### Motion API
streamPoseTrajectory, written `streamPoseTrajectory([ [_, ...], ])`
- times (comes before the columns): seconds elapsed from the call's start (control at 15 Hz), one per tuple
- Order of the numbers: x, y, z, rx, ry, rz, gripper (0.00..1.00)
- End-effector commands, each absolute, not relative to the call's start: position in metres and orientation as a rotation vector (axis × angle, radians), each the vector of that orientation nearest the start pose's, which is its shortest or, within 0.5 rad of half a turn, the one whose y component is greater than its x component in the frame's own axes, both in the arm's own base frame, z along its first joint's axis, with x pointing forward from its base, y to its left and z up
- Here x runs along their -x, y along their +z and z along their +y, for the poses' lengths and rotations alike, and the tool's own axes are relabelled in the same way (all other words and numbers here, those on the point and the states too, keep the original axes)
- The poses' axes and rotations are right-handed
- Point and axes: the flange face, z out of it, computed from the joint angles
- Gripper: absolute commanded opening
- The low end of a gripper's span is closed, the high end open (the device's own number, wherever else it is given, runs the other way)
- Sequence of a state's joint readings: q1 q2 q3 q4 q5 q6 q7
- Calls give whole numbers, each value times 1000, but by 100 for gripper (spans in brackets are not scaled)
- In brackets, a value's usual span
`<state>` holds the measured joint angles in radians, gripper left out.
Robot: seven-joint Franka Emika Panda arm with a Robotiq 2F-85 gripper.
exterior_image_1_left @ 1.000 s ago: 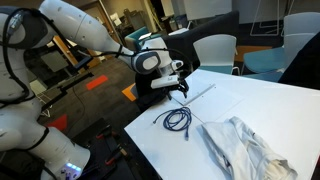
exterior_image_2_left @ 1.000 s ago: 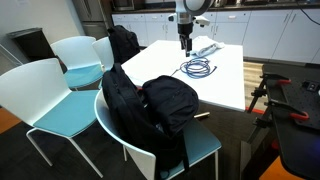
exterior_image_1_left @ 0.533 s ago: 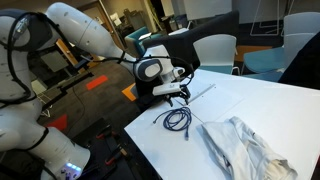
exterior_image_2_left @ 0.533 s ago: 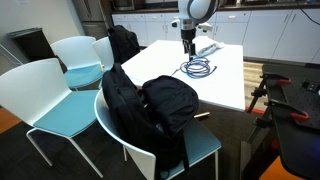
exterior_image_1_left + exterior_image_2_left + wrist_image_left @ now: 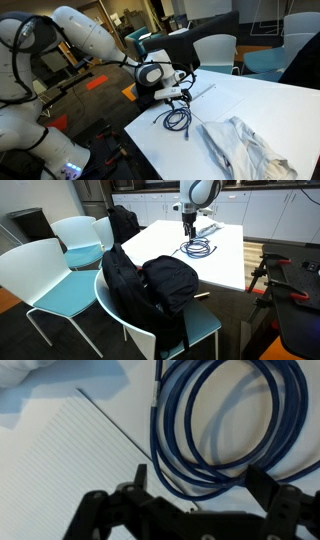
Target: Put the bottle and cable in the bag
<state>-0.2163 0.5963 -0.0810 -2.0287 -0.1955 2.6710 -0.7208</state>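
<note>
Our pincer [image 5: 177, 102] hangs low over the white table [image 5: 275, 105], pointing straight down. We see its jaws spread wide, clamped on nothing. Directly under it lies the cable [image 5: 179, 120], a dark blue cord in loose loops flat on the tabletop.

In the wrist view the pincer [image 5: 198, 495] comes in from the bottom edge, and the cable [image 5: 168, 440] fills the space ahead of it. The nearest arc of the coil runs across between the two fingers [image 5: 262, 488]. The other loops spread away forward, a little toward the finger on the picture's right. We cannot tell whether the fingertips touch the cord or stop just above it. A pale wrinkled fabric [image 5: 45, 380] lies ahead of the pincer, off toward the other finger's side and near the cable.

In an exterior view the pincer [image 5: 188, 235] stands above the cable [image 5: 197, 248]. The bag [image 5: 150, 285], black and slumped, sits on a teal chair [image 5: 205, 327] off the table [image 5: 225, 265], well apart from the pincer and lower than it.
</note>
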Motion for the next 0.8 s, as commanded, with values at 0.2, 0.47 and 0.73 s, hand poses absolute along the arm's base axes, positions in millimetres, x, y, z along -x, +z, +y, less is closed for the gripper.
streamPoseTrajectory([
  [0.2, -565, 153, -183, 3186, 88, -953, 100],
  [0.47, -561, 154, -190, 3212, 119, -911, 100],
  [0.73, -561, 153, -190, 3225, 102, -875, 100],
])
